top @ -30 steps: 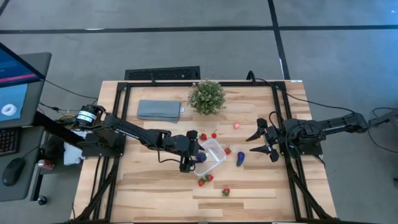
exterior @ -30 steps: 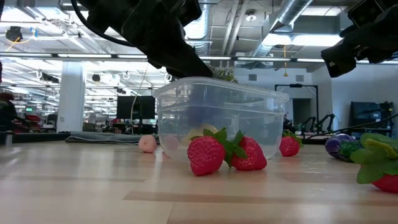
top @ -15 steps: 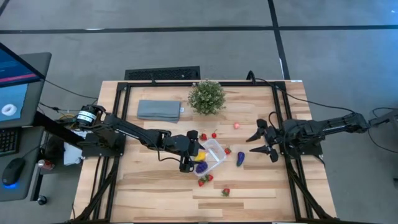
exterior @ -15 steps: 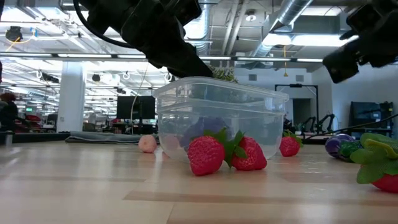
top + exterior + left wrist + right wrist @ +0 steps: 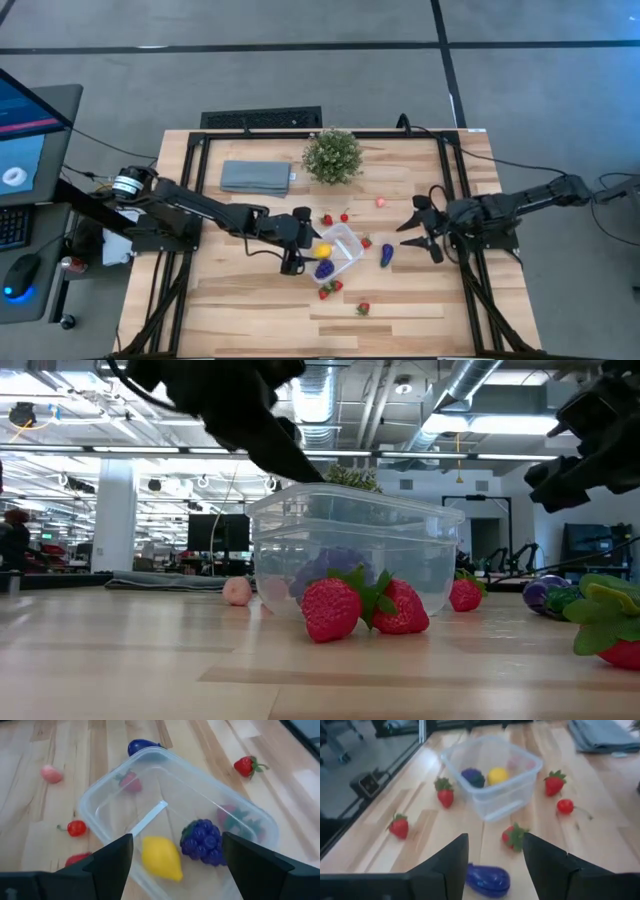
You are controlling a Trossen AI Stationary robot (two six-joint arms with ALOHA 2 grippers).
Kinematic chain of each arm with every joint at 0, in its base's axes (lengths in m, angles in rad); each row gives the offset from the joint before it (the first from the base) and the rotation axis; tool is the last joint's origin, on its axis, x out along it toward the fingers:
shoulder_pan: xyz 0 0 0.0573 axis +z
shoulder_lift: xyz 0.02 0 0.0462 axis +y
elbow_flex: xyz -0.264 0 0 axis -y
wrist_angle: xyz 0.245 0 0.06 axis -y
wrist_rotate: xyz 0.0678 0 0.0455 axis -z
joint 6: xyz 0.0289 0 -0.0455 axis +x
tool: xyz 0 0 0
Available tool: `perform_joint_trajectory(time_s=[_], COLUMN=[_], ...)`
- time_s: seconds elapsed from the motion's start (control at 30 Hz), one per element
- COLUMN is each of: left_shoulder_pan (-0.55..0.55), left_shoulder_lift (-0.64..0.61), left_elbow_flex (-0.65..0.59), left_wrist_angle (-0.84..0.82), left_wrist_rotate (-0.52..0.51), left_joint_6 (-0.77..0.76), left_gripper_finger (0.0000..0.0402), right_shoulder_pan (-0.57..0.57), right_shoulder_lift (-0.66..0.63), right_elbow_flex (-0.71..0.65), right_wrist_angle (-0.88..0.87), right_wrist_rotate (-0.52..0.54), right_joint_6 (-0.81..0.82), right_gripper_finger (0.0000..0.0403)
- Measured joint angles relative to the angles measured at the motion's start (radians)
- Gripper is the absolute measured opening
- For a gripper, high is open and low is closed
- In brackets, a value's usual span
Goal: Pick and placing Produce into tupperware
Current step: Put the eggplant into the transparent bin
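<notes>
While my left gripper (image 5: 292, 243) hung with its fingers spread and empty just beside the tupperware (image 5: 235, 815) at mid-table, that box held a yellow lemon (image 5: 160, 857) and purple grapes (image 5: 204, 841). My right gripper (image 5: 420, 229) was coming down, fingers apart, near the purple eggplant (image 5: 488, 878). Loose strawberries (image 5: 330, 609) lay on the table around the box.
</notes>
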Motion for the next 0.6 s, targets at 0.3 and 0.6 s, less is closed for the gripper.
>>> perform_joint_trajectory(time_s=[0.3, 0.6], left_shoulder_pan=[-0.047, -0.148], left_shoulder_lift=[-0.172, -0.248], left_elbow_flex=[0.001, 0.001], left_wrist_angle=[-0.171, -0.275], left_wrist_rotate=[-0.016, -0.142], left_joint_6=[-0.124, -0.257], left_gripper_finger=[0.0294, 0.0294], right_shoulder_pan=[0.061, 0.115], right_shoulder_lift=[0.219, 0.48], right_elbow_flex=[0.016, 0.2], right_wrist_angle=[0.107, 0.077], right_wrist_rotate=[0.011, 0.053], right_joint_6=[-0.109, -0.346], right_gripper_finger=[0.02, 0.0198])
